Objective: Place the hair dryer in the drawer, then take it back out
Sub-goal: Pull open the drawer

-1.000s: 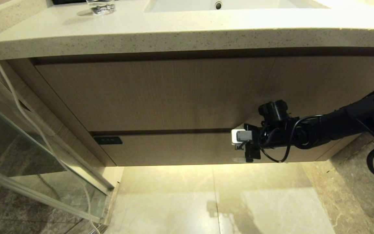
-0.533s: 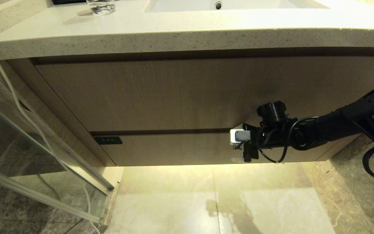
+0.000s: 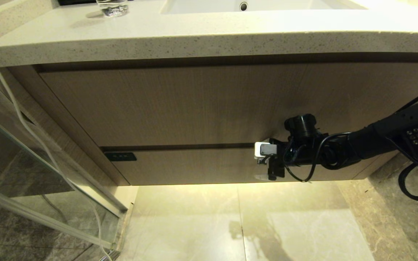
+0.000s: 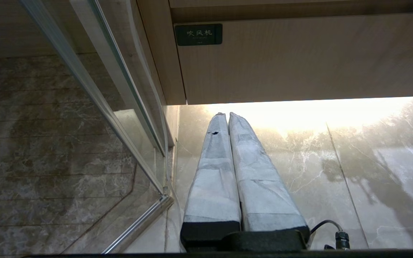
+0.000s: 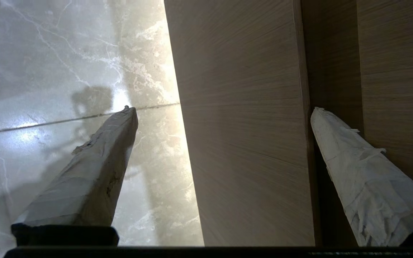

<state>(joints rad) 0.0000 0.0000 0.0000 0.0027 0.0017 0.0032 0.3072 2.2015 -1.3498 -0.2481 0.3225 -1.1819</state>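
Note:
The drawer (image 3: pixel 194 167) is the shallow light-wood front low on the vanity, pushed in, with a small black label (image 3: pixel 120 156) at its left end. My right gripper (image 3: pixel 261 164) is open against its right part. In the right wrist view the right gripper (image 5: pixel 223 111) straddles the drawer (image 5: pixel 242 143), with one taped finger (image 5: pixel 364 179) at the dark gap above it and the other finger (image 5: pixel 91 172) below its lower edge, over the floor. My left gripper (image 4: pixel 227 115) is shut on nothing and parked low, facing the drawer (image 4: pixel 299 61). The hair dryer is out of view.
A taller plain wood panel (image 3: pixel 180 105) sits above the drawer, under a speckled stone countertop (image 3: pixel 209 40) with a sink (image 3: pixel 245 5) and a drinking glass (image 3: pixel 111 8). A glass shower door (image 3: pixel 31 174) and a hanging white cord (image 3: pixel 16 112) stand at the left. Glossy marble floor (image 3: pixel 245 221) lies below.
My right arm has crept slightly to the left along the drawer front, with its jaws still open. Nothing else has moved.

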